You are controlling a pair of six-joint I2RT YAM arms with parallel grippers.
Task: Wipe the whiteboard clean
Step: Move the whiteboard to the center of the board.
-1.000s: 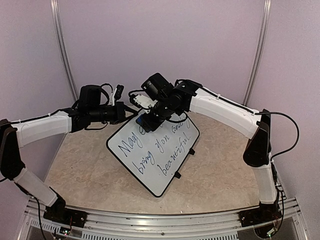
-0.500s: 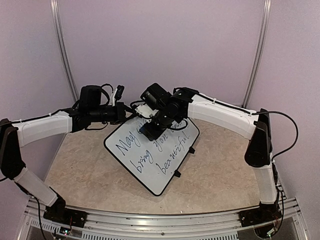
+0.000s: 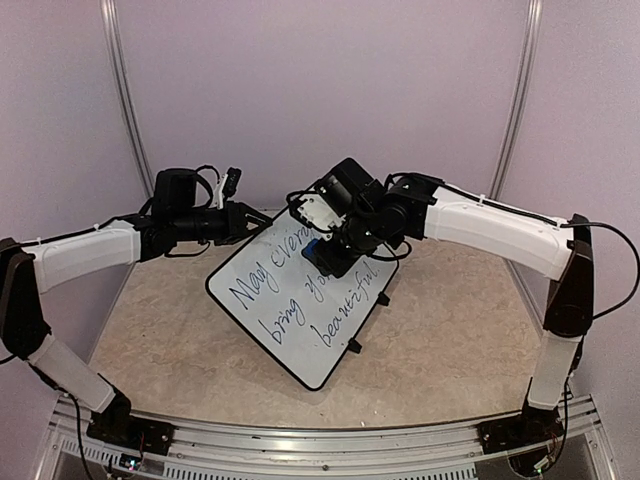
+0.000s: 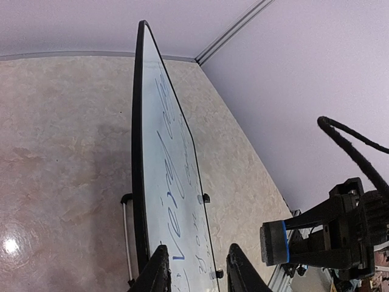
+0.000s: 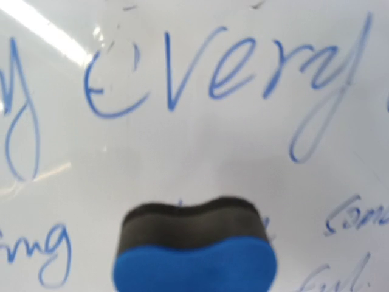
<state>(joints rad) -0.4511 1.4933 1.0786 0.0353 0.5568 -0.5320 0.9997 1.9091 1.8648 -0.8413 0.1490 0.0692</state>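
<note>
Marbled beige table [image 3: 450,340], whiteboard [image 3: 290,348] resting on it (blue handwriting)

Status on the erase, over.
Left gripper open astride whiteboard edge. Right gripper shut on eraser, off the board. Writing unerased. Nothing blocking.

The large white, black-rimmed whiteboard [image 3: 290,335] blocks the middle of the beige marbled bench [image 3: 450,350], which lies bare in front and at both sides. Its far end is crowded: left claw [image 4: 194,271] straddling the rim, right claw [image 3: 325,255] gripping a blue-and-black foam eraser block [image 5: 194,261].
</note>
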